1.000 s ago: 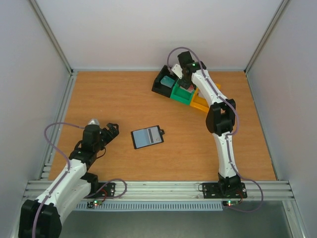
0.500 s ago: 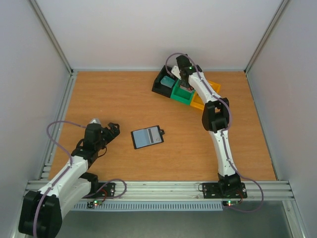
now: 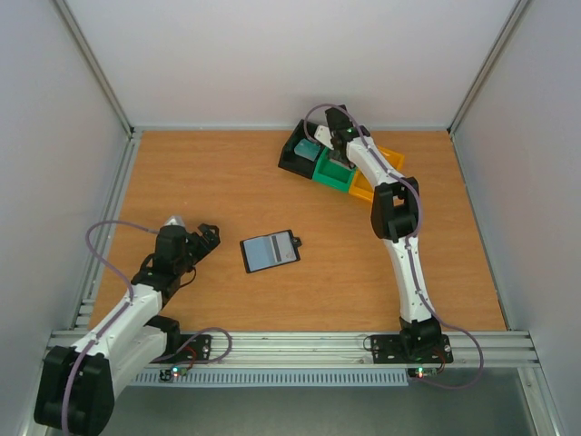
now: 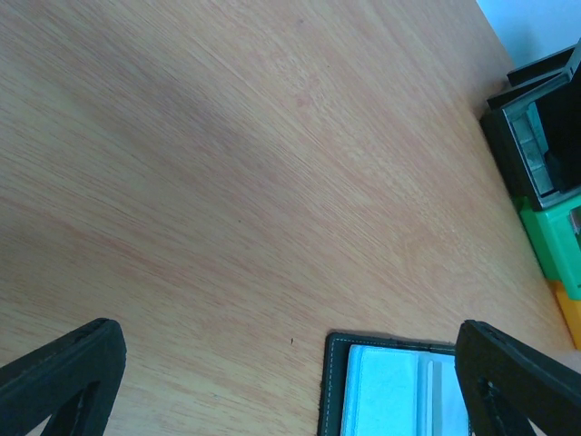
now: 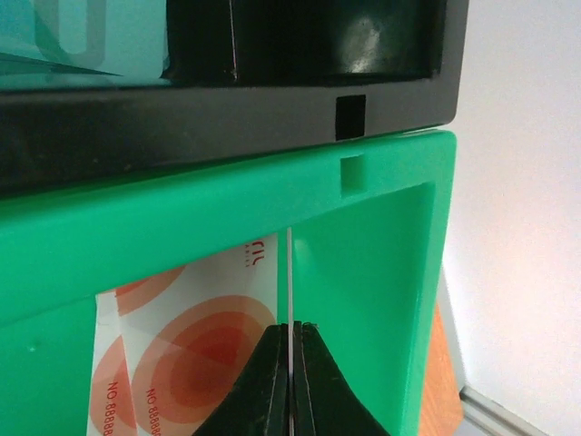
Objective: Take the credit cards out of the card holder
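The wooden table [image 3: 227, 182] carries everything. At its far edge stand three trays in a row: a black tray [image 3: 295, 156], a green tray [image 5: 381, 236] and an orange tray [image 3: 368, 189]. The card holder [image 3: 270, 251] lies open and flat near the middle, pale pockets up, well apart from the trays. Whether a card remains inside is too small to tell.

The left claw [image 3: 204, 238] hangs released just beside the card holder, touching nothing. The right claw [image 5: 290, 341] is clenched over the green tray, grasping what looks like a white card [image 5: 289, 272] seen edge-on. A red card [image 5: 191, 336] lies in the green tray below it, and a teal card [image 3: 309, 150] sits in the black tray.

The cards look light, stiff, thin and slick. They are likely best pinched across an exposed short edge, since a flat card offers no lip.
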